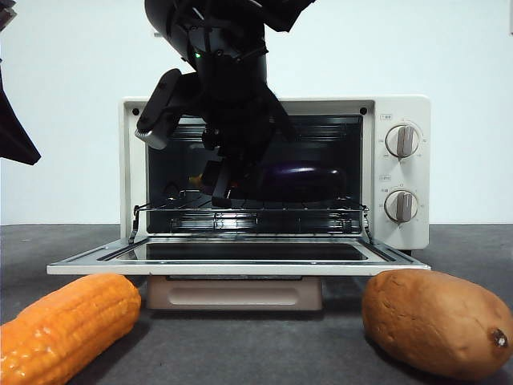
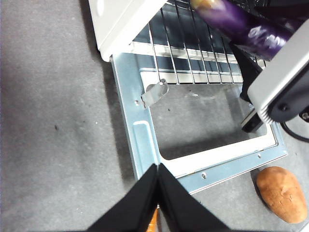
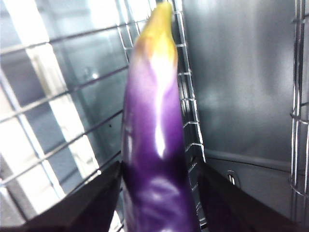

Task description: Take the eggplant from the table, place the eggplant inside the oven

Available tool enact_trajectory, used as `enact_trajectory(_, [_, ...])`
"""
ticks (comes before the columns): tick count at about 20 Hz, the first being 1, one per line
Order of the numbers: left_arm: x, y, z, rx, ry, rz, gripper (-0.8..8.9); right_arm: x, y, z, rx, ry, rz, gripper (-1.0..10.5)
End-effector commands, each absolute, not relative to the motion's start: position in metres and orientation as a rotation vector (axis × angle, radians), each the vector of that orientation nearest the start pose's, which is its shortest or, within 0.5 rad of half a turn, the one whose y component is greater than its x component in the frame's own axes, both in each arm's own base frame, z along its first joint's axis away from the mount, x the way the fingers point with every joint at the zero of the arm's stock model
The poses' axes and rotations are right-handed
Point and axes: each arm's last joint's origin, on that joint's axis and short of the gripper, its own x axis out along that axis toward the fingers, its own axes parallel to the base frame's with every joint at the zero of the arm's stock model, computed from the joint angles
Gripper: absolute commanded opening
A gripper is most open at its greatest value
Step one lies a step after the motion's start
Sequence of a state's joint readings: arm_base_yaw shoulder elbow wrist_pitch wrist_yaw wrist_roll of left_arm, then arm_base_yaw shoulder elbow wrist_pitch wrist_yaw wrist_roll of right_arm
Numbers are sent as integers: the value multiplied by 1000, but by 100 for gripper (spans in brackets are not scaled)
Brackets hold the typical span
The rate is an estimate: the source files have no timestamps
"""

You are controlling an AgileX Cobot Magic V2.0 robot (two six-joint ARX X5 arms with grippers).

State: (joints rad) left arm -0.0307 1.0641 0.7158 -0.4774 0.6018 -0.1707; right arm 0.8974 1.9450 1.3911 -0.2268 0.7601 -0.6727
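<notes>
The glossy purple eggplant [image 3: 157, 145] is clamped between my right gripper's [image 3: 158, 186] two jaws, pale stem end pointing to the left. In the front view the eggplant [image 1: 303, 180] lies lengthwise on the wire rack [image 1: 264, 212] inside the cream oven [image 1: 401, 108]. My right gripper [image 1: 227, 186] reaches in from above through the open door [image 1: 240, 252]. The left wrist view shows the eggplant [image 2: 236, 21] on the rack [image 2: 193, 53]. My left gripper [image 2: 157, 176] is shut on nothing, above the table [image 2: 53, 125] by the door's corner.
An orange corn cob [image 1: 64, 325] lies on the table at the front left. At the front right sits a brown sweet potato [image 1: 437, 321], also seen by the left wrist camera as the sweet potato [image 2: 281, 193]. The dropped door [image 2: 140, 140] juts out towards both.
</notes>
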Motion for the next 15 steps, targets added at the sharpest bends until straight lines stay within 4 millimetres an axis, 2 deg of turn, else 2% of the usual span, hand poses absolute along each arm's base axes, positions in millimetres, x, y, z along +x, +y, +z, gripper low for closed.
enact_trajectory(1, [207,-23,240,-381,850,-537,6,273,326,209,-1213,458,315,250])
enact_trajectory(6, [217,-23,230,-390,880,-531,6,268,329,212,-1219,446,302,250])
enact_trajectory(9, [229,-24,217,-401,920,-524,6,260,331,224,-1202,416,311,250])
enact_trajectory(12, [245,-24,193,-420,987,-512,6,244,326,254,-1133,382,314,250])
enact_trajectory(15, [257,-26,167,-448,1072,-497,6,223,311,290,-1050,367,323,249])
